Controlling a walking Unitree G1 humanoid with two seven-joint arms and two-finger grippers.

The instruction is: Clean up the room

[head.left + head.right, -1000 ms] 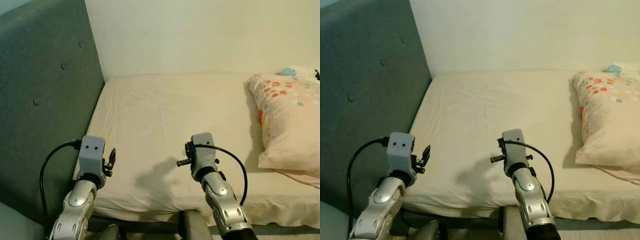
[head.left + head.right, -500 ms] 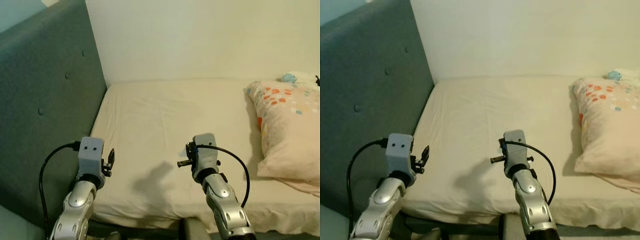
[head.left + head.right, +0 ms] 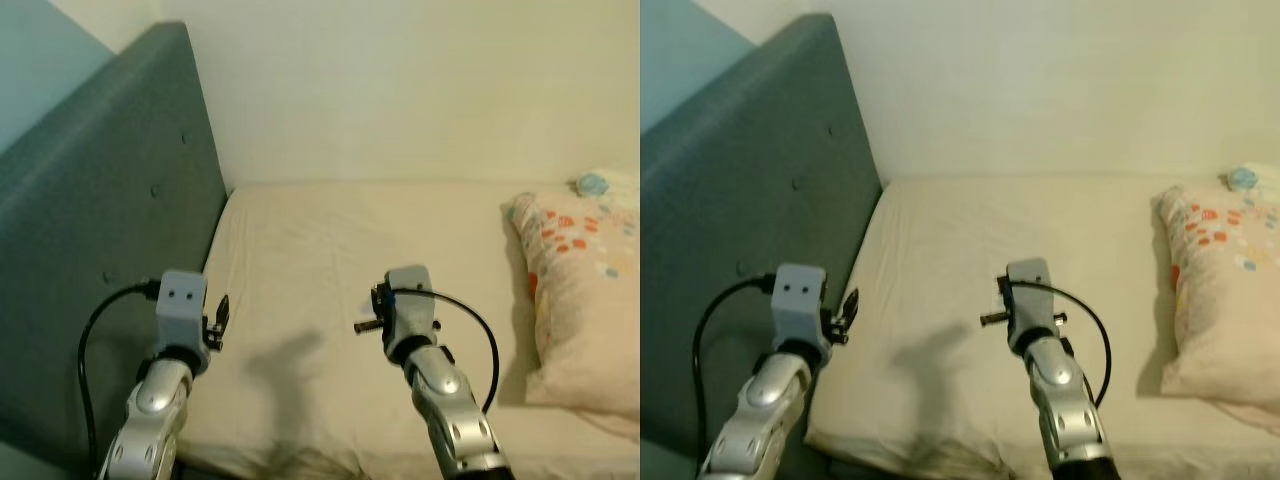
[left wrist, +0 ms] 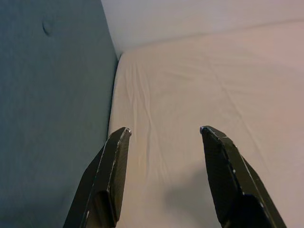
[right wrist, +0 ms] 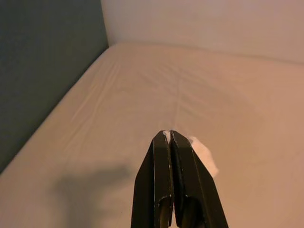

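The pillow [image 3: 585, 290] lies at the frame's right, apart from the clenched right gripper [image 5: 170, 134] and spread left gripper [image 4: 164, 129].

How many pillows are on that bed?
1. A patterned pillow lies at the right end of the bed, its far side cut off by the picture edge. Something small and blue sits behind it; more pillows could lie beyond view.

Two jointed silver metal arms each end in a boxy grey plastic wrist housing; the left housing [image 3: 181, 309] carries two small dark round screw holes on its face. A thin black cable [image 3: 88, 358] loops from each housing down along the forearm. The long black fingers [image 4: 108, 177] are flat, tapered and matte.
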